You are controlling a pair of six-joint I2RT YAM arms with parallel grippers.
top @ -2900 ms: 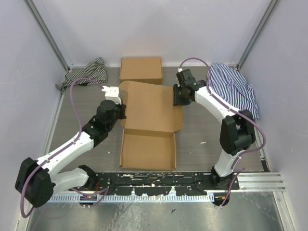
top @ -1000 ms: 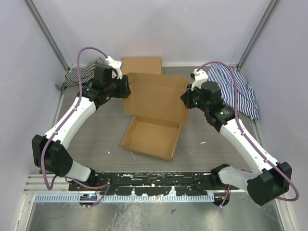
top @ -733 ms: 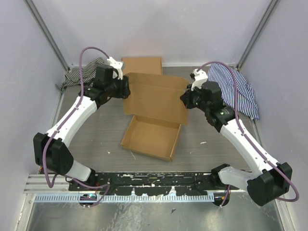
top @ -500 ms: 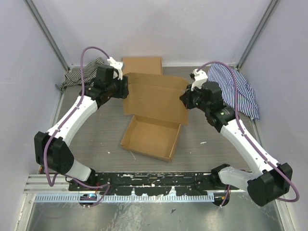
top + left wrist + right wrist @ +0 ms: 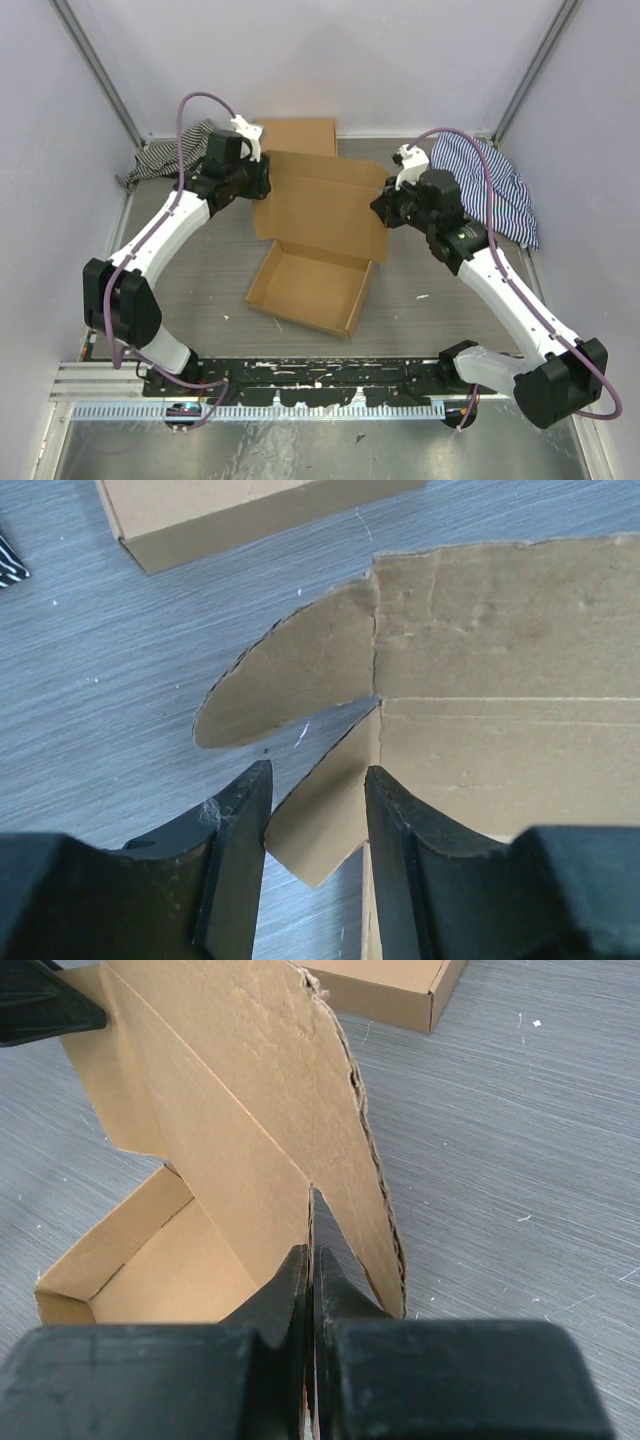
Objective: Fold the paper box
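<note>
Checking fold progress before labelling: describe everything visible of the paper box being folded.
The paper box is plain brown cardboard on the grey table. Its near half is a formed shallow tray with upright walls, lying skewed; the hinged lid stands raised behind it, its rounded side flap unfolded. The right gripper is shut on the lid's right edge. The left gripper straddles a small flap at the lid's left corner, jaws apart.

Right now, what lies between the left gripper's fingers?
A pointed side flap of the paper box sits in the left gripper's open gap, shown by the left wrist view.
</note>
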